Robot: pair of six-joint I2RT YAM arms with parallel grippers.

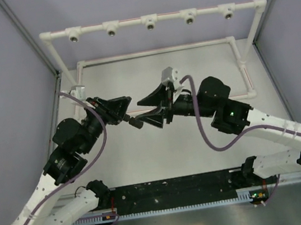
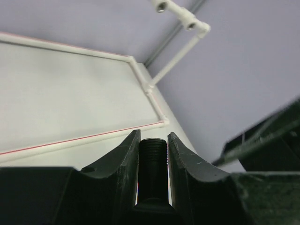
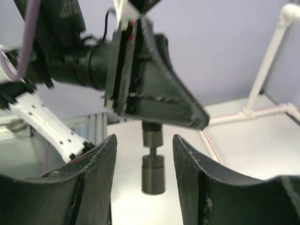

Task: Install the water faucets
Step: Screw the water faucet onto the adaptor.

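Note:
My left gripper (image 1: 127, 117) is shut on a small black faucet (image 1: 135, 122). In the left wrist view its threaded stem (image 2: 153, 161) sits between the closed fingers (image 2: 126, 159). My right gripper (image 1: 141, 110) is open and faces the left one. In the right wrist view the faucet's cylinder end (image 3: 153, 172) hangs from the left gripper, between my spread right fingers (image 3: 101, 168) without touching them. The white pipe frame (image 1: 126, 23) stands at the back with several metal-ringed sockets (image 1: 150, 26). The second faucet is out of view.
A low white pipe rectangle (image 1: 153, 51) lies on the table under the raised bar. Lavender-grey walls close in the left, right and back. A black strip (image 1: 173, 191) runs along the near edge between the arm bases.

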